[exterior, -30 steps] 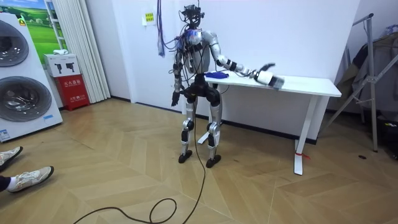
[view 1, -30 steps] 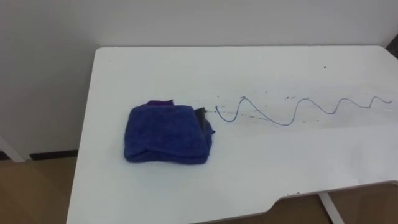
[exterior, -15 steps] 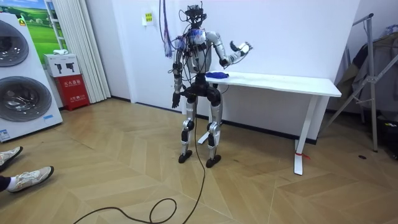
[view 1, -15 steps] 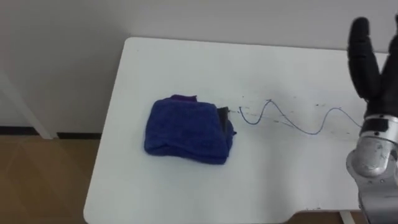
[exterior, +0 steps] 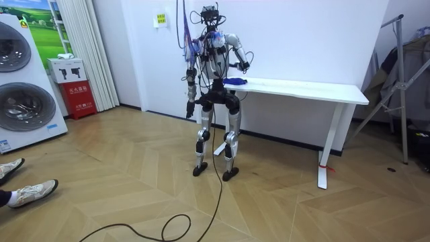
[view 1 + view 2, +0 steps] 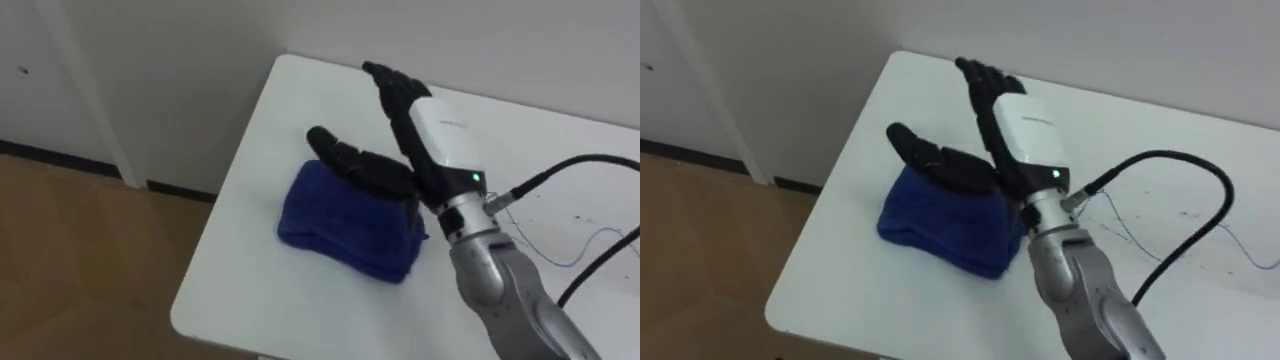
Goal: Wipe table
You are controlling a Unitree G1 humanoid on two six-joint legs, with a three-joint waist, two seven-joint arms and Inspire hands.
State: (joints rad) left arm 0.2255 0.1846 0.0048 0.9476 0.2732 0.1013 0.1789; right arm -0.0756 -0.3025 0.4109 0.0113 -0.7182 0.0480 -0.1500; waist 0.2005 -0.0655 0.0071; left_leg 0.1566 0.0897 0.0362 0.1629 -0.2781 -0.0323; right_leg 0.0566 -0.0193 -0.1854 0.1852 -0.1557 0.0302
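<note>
A folded blue cloth (image 6: 340, 228) lies near the left end of the white table (image 6: 250, 290). My right hand (image 6: 432, 135) comes in from the lower right and hovers over the cloth's right part. It is open, with straight fingers (image 6: 983, 85) pointing away from me and the thumb stretched out across the cloth's top. It does not touch the cloth. A thin blue pen line (image 6: 590, 245) runs over the table right of the cloth. In the room view I stand at the table's end, the right hand (image 5: 242, 65) raised above the cloth (image 5: 234, 81), the left hand (image 5: 189, 109) down at my side.
The table's left edge (image 6: 215, 240) and near corner drop to a wooden floor (image 6: 80, 260). A white wall runs behind the table. Two washing machines (image 5: 23, 81) and a red box (image 5: 79, 97) stand at the room view's left, a metal rack (image 5: 400, 81) at its right.
The head camera has swung left, so the whole picture shifted. My right arm has swept from over the table's right part to above the cloth. The cloth has stayed in place.
</note>
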